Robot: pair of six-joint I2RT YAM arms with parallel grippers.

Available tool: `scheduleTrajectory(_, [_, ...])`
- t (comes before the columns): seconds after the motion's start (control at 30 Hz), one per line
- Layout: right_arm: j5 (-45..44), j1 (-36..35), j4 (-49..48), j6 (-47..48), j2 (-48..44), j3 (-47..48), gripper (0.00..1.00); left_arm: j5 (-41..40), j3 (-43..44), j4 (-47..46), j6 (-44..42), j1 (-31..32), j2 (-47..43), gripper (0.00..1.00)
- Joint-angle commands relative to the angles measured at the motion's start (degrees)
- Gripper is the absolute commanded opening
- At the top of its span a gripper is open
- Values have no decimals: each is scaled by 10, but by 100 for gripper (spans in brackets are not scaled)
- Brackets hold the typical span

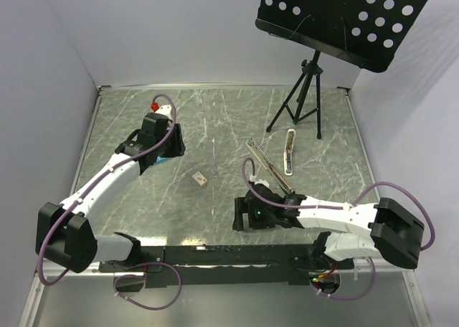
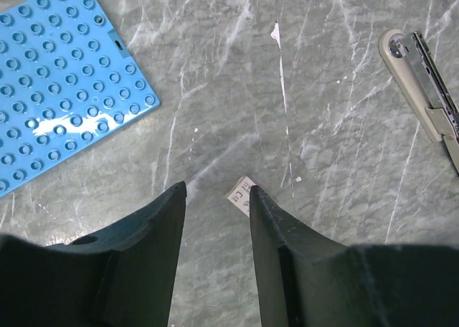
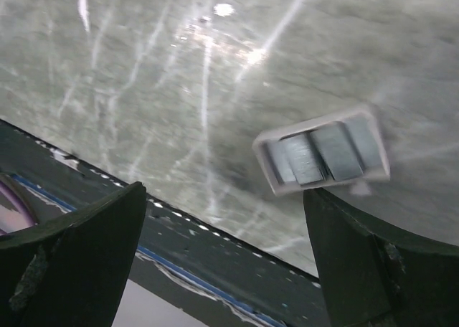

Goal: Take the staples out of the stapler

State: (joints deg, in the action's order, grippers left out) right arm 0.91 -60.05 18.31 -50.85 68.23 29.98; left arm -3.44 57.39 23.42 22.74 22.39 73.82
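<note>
The stapler [image 1: 289, 152] lies open on the marble table at centre right. It is a long beige bar with a thin silvery rail [image 1: 267, 163] along it. One beige end with the rail shows at the right edge of the left wrist view [image 2: 423, 83]. My left gripper [image 1: 172, 148] [image 2: 215, 187] is open and empty, far to the stapler's left. My right gripper [image 1: 241, 216] [image 3: 224, 194] is open and empty near the table's front edge. A small white-rimmed piece holding grey metal strips [image 3: 323, 158] lies just beyond its right finger [image 3: 358, 255].
A blue studded plate [image 2: 64, 76] lies under the left gripper. A tiny white-and-brown block [image 1: 200, 178] sits mid-table, partly hidden behind my left gripper's right finger [image 2: 240, 193]. A black tripod music stand [image 1: 305, 97] stands at the back right. The table's front edge [image 3: 215, 248] is close.
</note>
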Motion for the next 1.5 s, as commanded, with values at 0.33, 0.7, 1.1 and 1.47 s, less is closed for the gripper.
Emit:
scheduleTrajectory(0.33, [-108,-7,-16,71,156,134,97,-13,-5,-23,-6,1,-24,47])
scheduleTrajectory(0.7, [-162,-1,198,179,89,217,95,-16,-6,-25,-3,2,-21,47])
scheduleTrajectory(1.1, [-98,31,178,218,122,183,82,-17,-7,-24,-4,3,-18,47])
scheduleTrajectory(1.47, [-89,56,145,218,168,165,72,-6,-4,-23,-4,3,-8,47])
